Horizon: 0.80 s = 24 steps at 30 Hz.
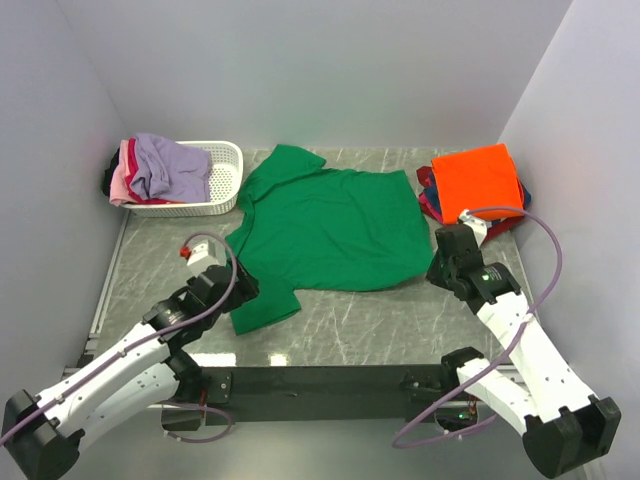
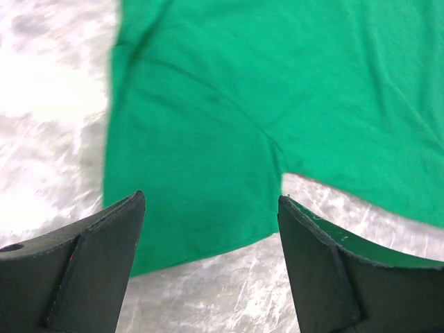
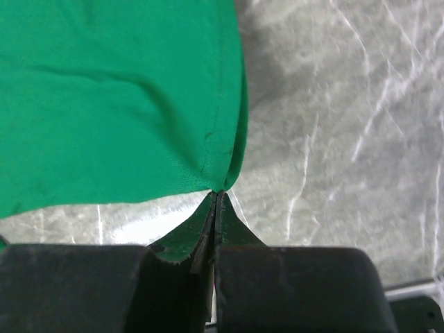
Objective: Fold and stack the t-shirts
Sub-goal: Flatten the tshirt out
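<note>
A green shirt (image 1: 330,225) lies flat in the middle of the table (image 1: 350,325). Its neck points to the left and its bottom edge is on the right. The left hand (image 2: 210,201) is wide open. It hangs just over the near sleeve (image 2: 187,208) and holds nothing. The right hand (image 3: 217,198) is shut tight. It pinches the near corner (image 3: 220,182) of the shirt's bottom edge, and the cloth bunches up a little there. At the far left of the table stands a white basket (image 1: 232,175). A purple shirt (image 1: 165,165) and a pink shirt (image 1: 122,182) are heaped in it and spill over its left side. At the far right sits a folded orange shirt (image 1: 478,180). It lies on top of a small stack, and a bit of red cloth (image 1: 430,206) peeks out from under it.
</note>
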Motion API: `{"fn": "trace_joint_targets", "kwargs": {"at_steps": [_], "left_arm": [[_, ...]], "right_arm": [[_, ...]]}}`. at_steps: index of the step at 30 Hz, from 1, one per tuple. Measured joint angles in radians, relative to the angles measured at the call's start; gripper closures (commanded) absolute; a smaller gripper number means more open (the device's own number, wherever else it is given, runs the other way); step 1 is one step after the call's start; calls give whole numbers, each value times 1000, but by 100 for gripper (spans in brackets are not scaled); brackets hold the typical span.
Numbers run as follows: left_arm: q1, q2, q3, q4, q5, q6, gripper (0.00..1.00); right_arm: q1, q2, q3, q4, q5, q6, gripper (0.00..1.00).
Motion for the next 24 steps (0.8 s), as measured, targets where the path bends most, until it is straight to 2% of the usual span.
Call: {"fn": "trace_joint_targets", "kwargs": {"at_steps": [5, 13, 17, 24], "left_arm": [[0, -24, -20, -95, -32, -146, 16], [0, 7, -128, -151, 3, -311, 14], [0, 25, -145, -138, 21, -356, 18], [-5, 25, -148, -139, 34, -385, 32]], "right_arm": [[0, 16, -12, 80, -4, -21, 100], [0, -22, -56, 137, -30, -47, 100], [0, -44, -59, 153, -30, -63, 100], [0, -52, -64, 173, -37, -74, 100]]}}
